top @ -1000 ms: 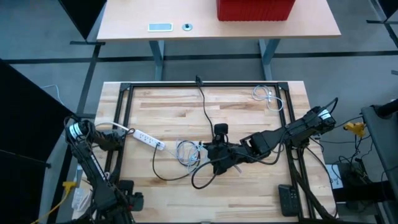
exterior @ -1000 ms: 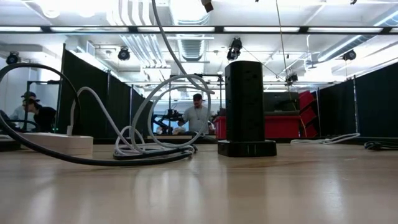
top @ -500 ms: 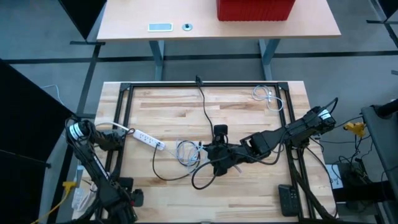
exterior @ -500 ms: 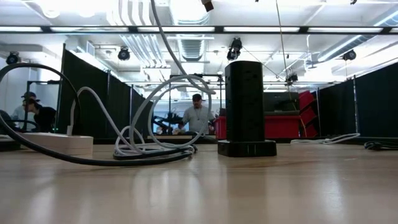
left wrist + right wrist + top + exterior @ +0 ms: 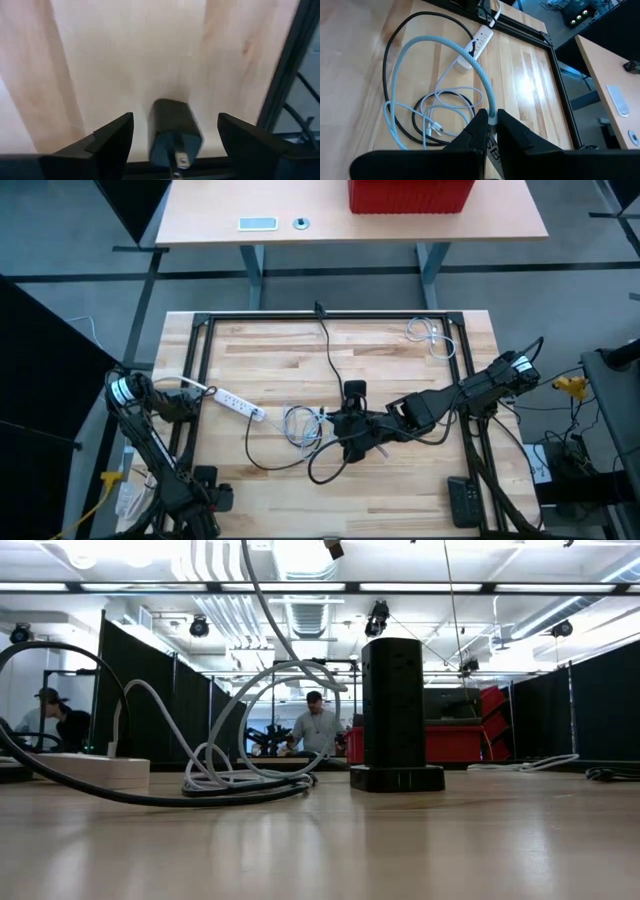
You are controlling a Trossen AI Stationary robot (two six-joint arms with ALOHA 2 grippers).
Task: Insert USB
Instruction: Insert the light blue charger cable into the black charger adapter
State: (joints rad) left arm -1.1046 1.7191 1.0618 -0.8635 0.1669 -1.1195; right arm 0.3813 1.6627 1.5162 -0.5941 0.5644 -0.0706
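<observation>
Pale butcher-block wood, striped in long glued planks, makes up the table (image 5: 400,360), edged by a thin black metal frame (image 5: 330,317). The right gripper (image 5: 489,122) is held well above the table's middle, its two dark fingers pinched almost together on the end of a light blue braided cable (image 5: 451,49), which arches away in a stiff loop towards a white plastic power strip (image 5: 477,39); the plug itself is buried between the fingers and cannot be made out. In the high view that gripper blends into a dark tangle beside the black box-shaped power tower (image 5: 355,391), so contact between them cannot be judged. Seen level with the table, the tower (image 5: 392,705) stands upright on a wider square base, matte and ribbed with sockets, while a thick black cord (image 5: 150,796) and thin white loops sprawl beside it. The left gripper (image 5: 175,137) hangs at the table's near left corner, fingers spread wide with nothing gripped; between them sits a small black rounded charger block (image 5: 172,127) on the wood, its lower edge cut off. A person (image 5: 314,728) stands blurred in the room behind.
</observation>
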